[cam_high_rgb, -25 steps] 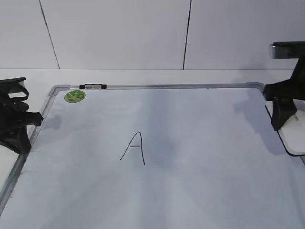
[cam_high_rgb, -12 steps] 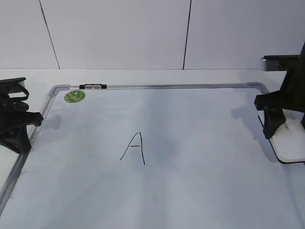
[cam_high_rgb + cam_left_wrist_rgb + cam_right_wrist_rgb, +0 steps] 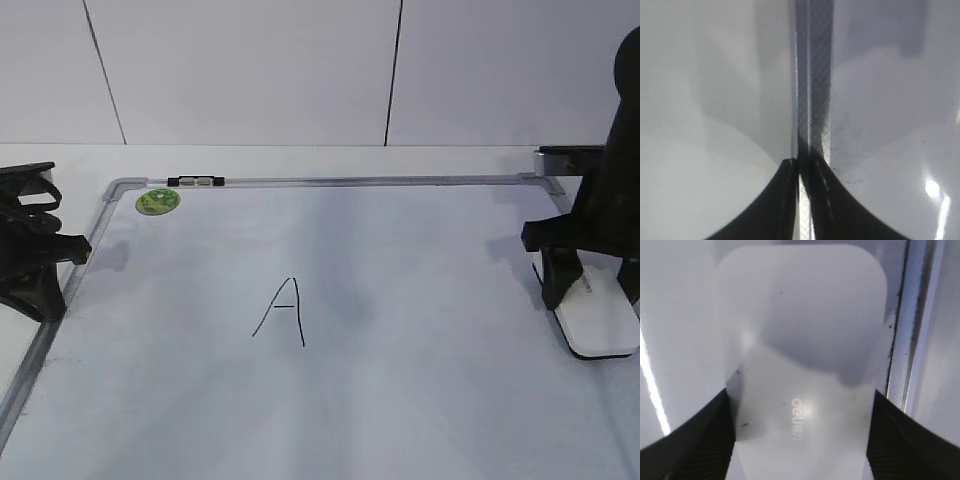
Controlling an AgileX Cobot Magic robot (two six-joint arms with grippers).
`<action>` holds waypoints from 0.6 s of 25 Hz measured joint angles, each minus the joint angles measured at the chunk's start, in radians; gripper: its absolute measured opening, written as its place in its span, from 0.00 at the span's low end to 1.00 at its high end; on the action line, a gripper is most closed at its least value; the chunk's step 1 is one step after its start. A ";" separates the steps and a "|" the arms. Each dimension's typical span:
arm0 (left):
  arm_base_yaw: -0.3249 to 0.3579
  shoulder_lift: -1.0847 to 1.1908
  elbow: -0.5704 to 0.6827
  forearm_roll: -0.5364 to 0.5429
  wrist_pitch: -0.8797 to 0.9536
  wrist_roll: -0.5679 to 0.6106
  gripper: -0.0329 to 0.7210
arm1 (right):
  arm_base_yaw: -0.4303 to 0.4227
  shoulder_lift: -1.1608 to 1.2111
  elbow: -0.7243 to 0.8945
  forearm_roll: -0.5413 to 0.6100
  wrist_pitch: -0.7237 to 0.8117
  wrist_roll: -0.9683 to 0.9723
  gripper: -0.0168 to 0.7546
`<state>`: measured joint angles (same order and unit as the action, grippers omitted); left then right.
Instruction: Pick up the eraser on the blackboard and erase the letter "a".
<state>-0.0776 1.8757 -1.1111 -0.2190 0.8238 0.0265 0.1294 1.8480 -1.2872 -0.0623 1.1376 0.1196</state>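
Observation:
The blackboard (image 3: 430, 250) is a white board with a silver frame lying flat. On it is a tall pointed capital "A" (image 3: 281, 312); no small letter "a" shows. The eraser (image 3: 598, 330), white with a black underside, rests at the board's right edge. My right gripper (image 3: 592, 295) stands over it and is shut on its two long sides. The right wrist view shows the eraser (image 3: 805, 335) between the right gripper's fingers (image 3: 800, 397), next to the board's frame (image 3: 912, 315). My left gripper (image 3: 62, 255) is shut and empty over the board's left frame (image 3: 815, 75); its fingertips (image 3: 803, 167) nearly touch.
A round green sticker (image 3: 157, 201) sits in the board's far left corner. A small black-and-silver clip (image 3: 196, 181) lies on the far frame. A white panelled wall (image 3: 250, 70) rises behind the table.
My right gripper has moved left and toward the camera along the board's right edge, and the eraser has moved with it. The left arm has not moved.

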 joint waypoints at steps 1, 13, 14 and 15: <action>0.000 0.000 0.000 0.000 0.000 0.000 0.15 | -0.005 0.002 0.000 0.002 -0.002 0.000 0.72; 0.000 0.000 0.000 -0.002 0.000 0.002 0.15 | -0.090 0.004 0.000 0.097 -0.011 -0.087 0.72; 0.000 0.000 0.000 -0.002 0.000 0.002 0.15 | -0.090 0.004 0.000 0.096 -0.011 -0.092 0.72; 0.000 0.000 0.000 -0.002 0.000 0.002 0.16 | -0.090 0.004 0.000 0.094 -0.011 -0.094 0.72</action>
<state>-0.0776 1.8757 -1.1111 -0.2208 0.8238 0.0281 0.0396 1.8523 -1.2872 0.0322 1.1263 0.0259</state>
